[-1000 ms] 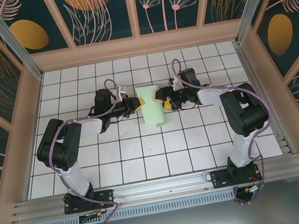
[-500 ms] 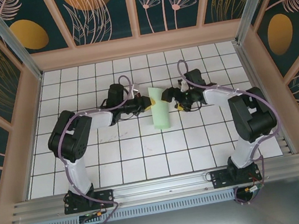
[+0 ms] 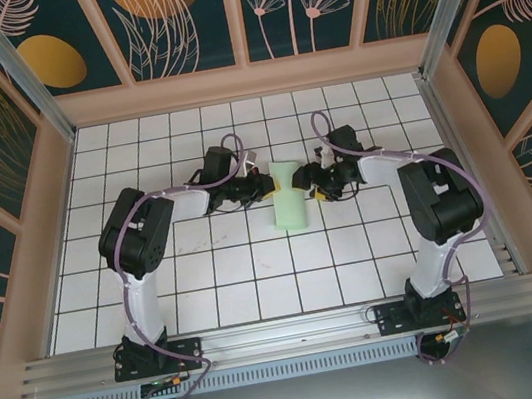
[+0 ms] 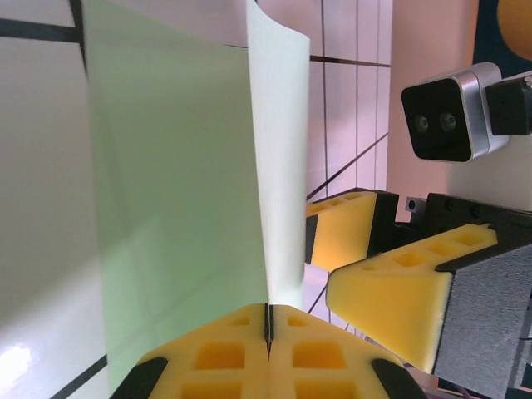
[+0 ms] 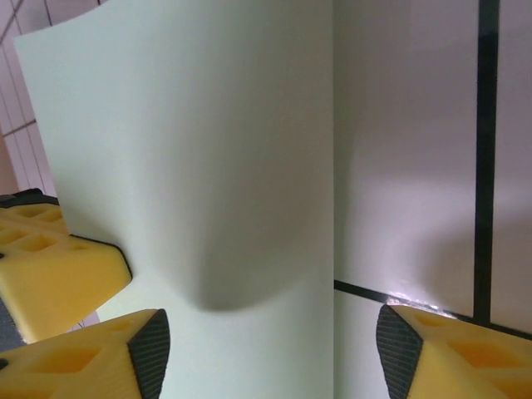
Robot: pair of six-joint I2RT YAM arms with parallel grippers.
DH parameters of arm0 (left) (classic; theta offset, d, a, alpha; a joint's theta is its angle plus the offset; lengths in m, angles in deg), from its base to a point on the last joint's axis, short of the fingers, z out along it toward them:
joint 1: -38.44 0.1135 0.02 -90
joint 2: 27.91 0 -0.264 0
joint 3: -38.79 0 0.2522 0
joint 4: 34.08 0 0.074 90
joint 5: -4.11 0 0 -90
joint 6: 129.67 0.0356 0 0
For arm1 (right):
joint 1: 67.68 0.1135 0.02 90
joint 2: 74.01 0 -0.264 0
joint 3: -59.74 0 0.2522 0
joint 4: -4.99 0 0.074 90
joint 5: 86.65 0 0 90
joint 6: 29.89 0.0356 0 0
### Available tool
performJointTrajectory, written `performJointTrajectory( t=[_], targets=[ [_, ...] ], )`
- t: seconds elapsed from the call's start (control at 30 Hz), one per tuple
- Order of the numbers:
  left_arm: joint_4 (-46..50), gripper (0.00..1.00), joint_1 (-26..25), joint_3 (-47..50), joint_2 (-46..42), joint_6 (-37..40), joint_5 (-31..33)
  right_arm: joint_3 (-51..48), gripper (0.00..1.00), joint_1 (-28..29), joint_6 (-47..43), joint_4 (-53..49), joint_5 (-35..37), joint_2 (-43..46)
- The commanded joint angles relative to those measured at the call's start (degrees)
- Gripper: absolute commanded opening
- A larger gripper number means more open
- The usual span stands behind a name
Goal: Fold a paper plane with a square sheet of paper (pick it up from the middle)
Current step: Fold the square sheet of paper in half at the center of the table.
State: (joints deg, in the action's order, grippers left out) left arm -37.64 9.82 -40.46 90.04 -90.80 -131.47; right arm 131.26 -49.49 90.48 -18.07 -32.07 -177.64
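From above, the thin, pale mint-green square sheet of paper (image 3: 288, 197) lies a little toward 12 o'clock from the middle of the white, black-gridded tabletop (image 3: 158, 287). It is bent into a narrow strip running from 12 to 6 o'clock, pinched in at the waist. The left gripper (image 3: 262, 186), black with yellow foam pads, meets the sheet's 9 o'clock edge, and the matching right gripper (image 3: 306, 185) sits at its 3 o'clock edge. Both arms reach in low over the tiles. At the left wrist, the left gripper (image 4: 268, 320) at 6 o'clock has its two pads pressed flat together on the sheet's edge (image 4: 174, 208), which rises as a curled double layer toward 12 o'clock. The right gripper (image 4: 366, 270) stands at 4 o'clock with its pads apart, and a grey wrist camera (image 4: 453, 112) is at 2 o'clock. At the right wrist, the right gripper (image 5: 266, 353) is spread wide, one pad at 7 o'clock and one at 5 o'clock. The bulging sheet (image 5: 199, 166) stands between them unclamped, and a left gripper pad (image 5: 58, 270) shows at 9 o'clock.
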Motion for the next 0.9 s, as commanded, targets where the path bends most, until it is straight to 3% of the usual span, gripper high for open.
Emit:
performJointTrajectory(
  t=[0.0, 0.17, 0.33, 0.5, 0.67, 0.87],
  targets=[
    [2.18, 0.00, -0.12, -2.06, 1.30, 1.94, 0.32, 2.45, 0.66, 0.35, -1.70, -1.95, -1.78, -2.13],
    [3.44, 0.01, -0.12, -3.46, 2.23, 2.37, 0.13, 3.31, 0.56, 0.35, -1.38, -2.28, -0.67, -4.37],
    [7.03, 0.20, -0.11, -4.42, 0.91, 3.09, 3.06, 3.53, 0.46, 0.42, -1.39, -4.89, 3.77, -5.84],
    [16.39, 0.42, -0.02, -7.12, -2.46, 5.83, 13.11, 3.12, 0.40, 0.37, -0.78, -7.43, 9.23, -7.18],
    [21.97, 0.52, 0.76, -7.25, -5.98, 6.83, 24.25, 2.63, 0.38, 0.39, 0.20, -8.59, 12.66, -8.07],
    [23.25, 0.67, 1.24, -5.23, -9.09, 6.77, 31.60, 3.31, 0.36, 0.37, 1.04, -11.07, 16.24, -9.22]
  ],
)
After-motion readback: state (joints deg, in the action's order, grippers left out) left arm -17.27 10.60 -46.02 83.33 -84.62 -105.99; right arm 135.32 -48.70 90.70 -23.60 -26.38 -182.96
